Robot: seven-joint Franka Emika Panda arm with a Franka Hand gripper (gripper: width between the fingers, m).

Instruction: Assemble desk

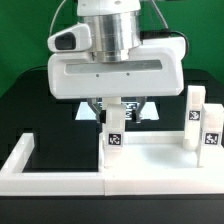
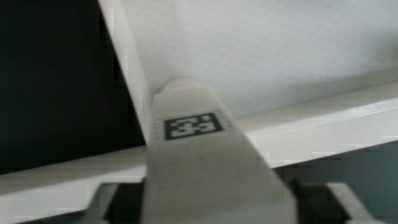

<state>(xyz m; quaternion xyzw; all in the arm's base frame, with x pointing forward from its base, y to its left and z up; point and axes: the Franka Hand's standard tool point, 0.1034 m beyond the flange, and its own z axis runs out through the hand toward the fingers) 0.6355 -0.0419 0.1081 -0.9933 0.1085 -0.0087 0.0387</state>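
Note:
My gripper (image 1: 115, 106) is closing on a white desk leg (image 1: 115, 128) with a black-and-white tag, which is upright. The leg's lower end is at the desk panel (image 1: 160, 158), near its corner on the exterior view's left. Two more tagged legs (image 1: 196, 116) (image 1: 211, 131) stand upright on the panel's right side. In the wrist view this leg (image 2: 199, 150) runs out from between my fingers (image 2: 128, 203) toward the panel's rim (image 2: 294, 118). Its tip hides the spot beneath it. I cannot tell whether it touches the panel.
A low white border wall (image 1: 45, 178) runs along the front and up the exterior view's left side (image 1: 18, 152). The table is black (image 1: 60, 125). A flat white piece (image 1: 92, 110) shows partly behind the gripper.

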